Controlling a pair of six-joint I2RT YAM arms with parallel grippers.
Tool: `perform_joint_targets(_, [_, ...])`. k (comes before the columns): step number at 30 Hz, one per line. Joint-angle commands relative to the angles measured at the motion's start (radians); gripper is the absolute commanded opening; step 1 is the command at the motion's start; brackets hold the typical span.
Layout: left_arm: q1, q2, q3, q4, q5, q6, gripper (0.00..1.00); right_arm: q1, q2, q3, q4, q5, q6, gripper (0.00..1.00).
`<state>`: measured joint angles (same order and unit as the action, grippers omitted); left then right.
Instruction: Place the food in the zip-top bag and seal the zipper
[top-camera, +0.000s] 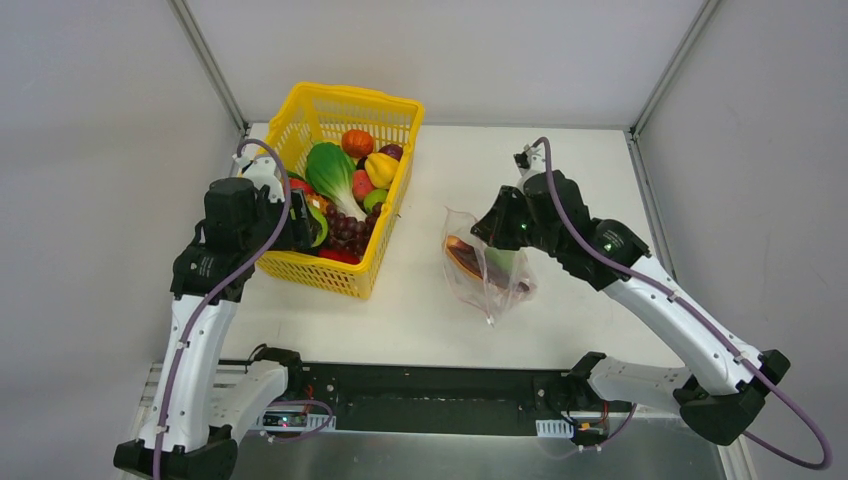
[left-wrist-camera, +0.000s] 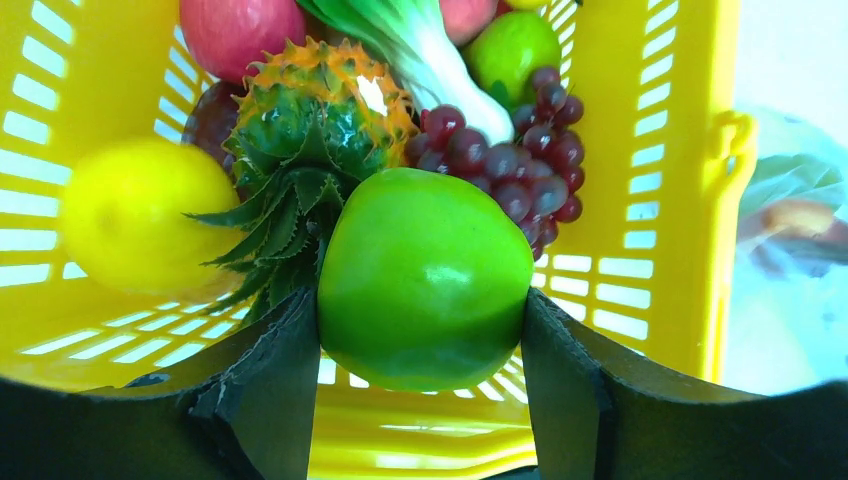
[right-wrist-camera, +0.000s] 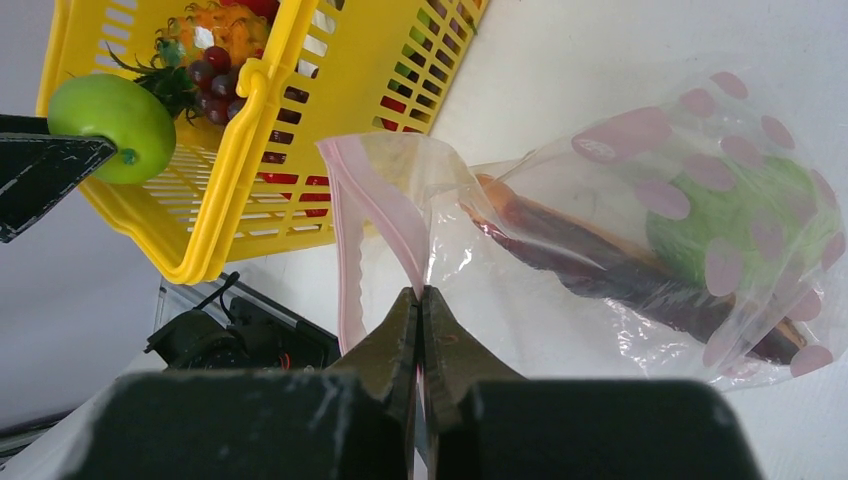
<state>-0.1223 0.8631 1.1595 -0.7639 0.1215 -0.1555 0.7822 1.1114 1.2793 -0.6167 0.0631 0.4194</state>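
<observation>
Your left gripper (left-wrist-camera: 420, 312) grasps the green apple (left-wrist-camera: 425, 270) over the yellow basket (left-wrist-camera: 690, 200). Your right gripper (right-wrist-camera: 420, 300) is pinched tight on the pink zipper (right-wrist-camera: 375, 200) of the clear bag (right-wrist-camera: 600, 180), which lies on the table (top-camera: 560, 180) beside the basket with some food (right-wrist-camera: 740, 215) inside

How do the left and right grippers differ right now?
The left gripper's jaws stand wide around a green apple; the right gripper's jaws are pinched flat on the zip-top bag's pink zipper. The left gripper is over the yellow basket; the right gripper is beside it, at the bag's mouth. Shared: each holds something.
</observation>
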Motion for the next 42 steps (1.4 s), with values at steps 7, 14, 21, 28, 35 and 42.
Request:
perform_joint_targets(7, [0.011,-0.093,-0.078,0.224,-0.021,-0.176,0.21,-0.002,-0.045,-0.005,0.037,0.014,0.018,0.02])
perform_joint_targets(14, [0.011,-0.086,-0.093,0.286,0.085,-0.185,0.18,-0.003,-0.050,-0.008,0.041,0.008,0.021,0.02])
perform_joint_targets(21, [0.010,0.006,-0.112,0.450,0.293,-0.267,0.20,-0.003,-0.045,-0.011,0.051,-0.006,0.028,0.02])
perform_joint_targets(28, [0.011,0.122,-0.086,0.330,0.208,-0.228,0.43,-0.003,-0.043,-0.010,0.055,-0.006,0.028,0.02])
perform_joint_targets(35, [0.010,0.116,-0.079,0.208,0.144,-0.122,0.53,-0.003,-0.039,-0.016,0.058,-0.008,0.031,0.02])
perform_joint_targets(42, [0.010,0.052,-0.057,0.259,0.345,-0.158,0.57,-0.002,-0.039,-0.020,0.063,-0.012,0.033,0.02])
